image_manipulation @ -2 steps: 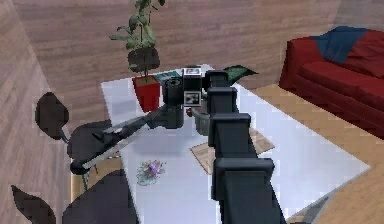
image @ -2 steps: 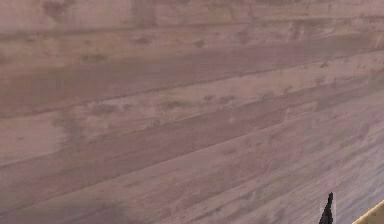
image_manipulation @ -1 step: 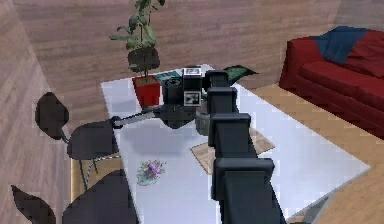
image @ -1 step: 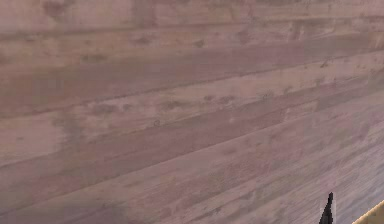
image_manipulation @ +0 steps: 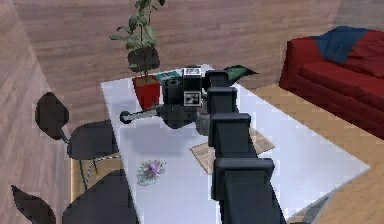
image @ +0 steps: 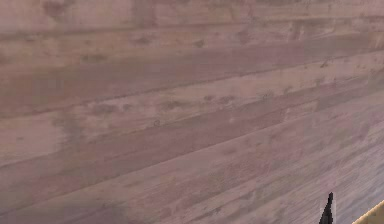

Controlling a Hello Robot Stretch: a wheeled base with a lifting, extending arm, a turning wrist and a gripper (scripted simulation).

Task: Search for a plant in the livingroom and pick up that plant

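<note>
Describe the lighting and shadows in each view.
Forward view: the brown wooden plank wall is softly lit, no glare, slightly dimmer toward the bottom. Arm side view: the white rectangular tabletop is the brightest surface, without glare; the dark square arm bar and the black chair beside the table read nearly as silhouettes; the leafy plant in a red pot stands against a shaded wall.

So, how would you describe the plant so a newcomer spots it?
Find the white table between the dark chairs and the red sofa. At its far end stands the plant: green leafy stems rising from a red pot. Nothing else on it is tall.
</note>
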